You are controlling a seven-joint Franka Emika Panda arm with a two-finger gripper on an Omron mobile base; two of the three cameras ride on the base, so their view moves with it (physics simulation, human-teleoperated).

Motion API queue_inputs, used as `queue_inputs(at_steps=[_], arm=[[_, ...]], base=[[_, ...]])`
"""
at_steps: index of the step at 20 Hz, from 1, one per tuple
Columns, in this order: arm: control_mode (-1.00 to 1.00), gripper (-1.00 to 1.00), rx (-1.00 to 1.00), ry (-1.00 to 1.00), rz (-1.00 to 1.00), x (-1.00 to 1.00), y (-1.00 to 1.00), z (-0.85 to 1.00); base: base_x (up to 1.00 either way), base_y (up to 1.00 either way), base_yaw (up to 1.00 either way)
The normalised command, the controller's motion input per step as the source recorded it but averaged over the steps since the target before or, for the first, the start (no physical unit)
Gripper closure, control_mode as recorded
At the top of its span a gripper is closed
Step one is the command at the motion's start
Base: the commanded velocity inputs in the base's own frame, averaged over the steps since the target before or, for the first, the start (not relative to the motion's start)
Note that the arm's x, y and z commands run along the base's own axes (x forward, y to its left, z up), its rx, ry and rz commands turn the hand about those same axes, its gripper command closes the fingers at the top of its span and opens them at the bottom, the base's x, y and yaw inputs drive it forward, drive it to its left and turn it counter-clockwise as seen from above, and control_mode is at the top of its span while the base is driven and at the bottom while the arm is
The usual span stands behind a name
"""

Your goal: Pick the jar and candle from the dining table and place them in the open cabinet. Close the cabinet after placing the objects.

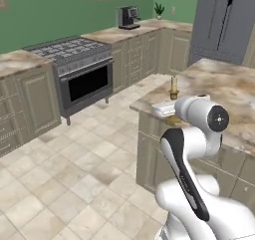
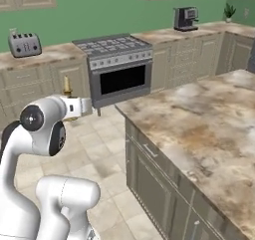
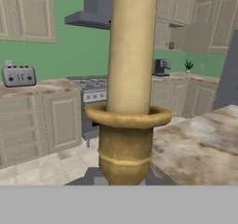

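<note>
My gripper is shut on the candle, a cream stick in a brass-gold holder, and holds it upright off the near corner of the dining table. In the hand view the candle towers right in front and hides my fingertips. Past the dining table, high on the green wall, the cabinet stands open. A small dark thing stands on its shelf; whether that is the jar I cannot tell.
A stove stands against the far wall. A coffee machine and a potted plant sit on the back counter, a toaster on the left one. A grey fridge rises beyond the table. Tiled floor lies between.
</note>
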Motion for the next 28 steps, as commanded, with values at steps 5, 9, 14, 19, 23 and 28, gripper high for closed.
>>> queue_inputs(at_steps=[5, 9, 14, 19, 23, 28], arm=[[1.00, 1.00, 0.00, 0.00, 0.00, 0.00, 0.00, 0.00], [1.00, 1.00, 0.00, 0.00, 0.00, 0.00, 0.00, 0.00], [1.00, 1.00, 0.00, 0.00, 0.00, 0.00, 0.00, 0.00], [1.00, 1.00, 0.00, 0.00, 0.00, 0.00, 0.00, 0.00], [1.00, 1.00, 0.00, 0.00, 0.00, 0.00, 0.00, 0.00], [1.00, 1.00, 0.00, 0.00, 0.00, 0.00, 0.00, 0.00]], base=[[0.16, 0.34, 0.50], [0.59, 0.79, 0.20], [0.95, 1.00, 0.00], [1.00, 0.84, -0.07], [1.00, 0.59, -0.27], [0.90, 0.57, -0.49]])
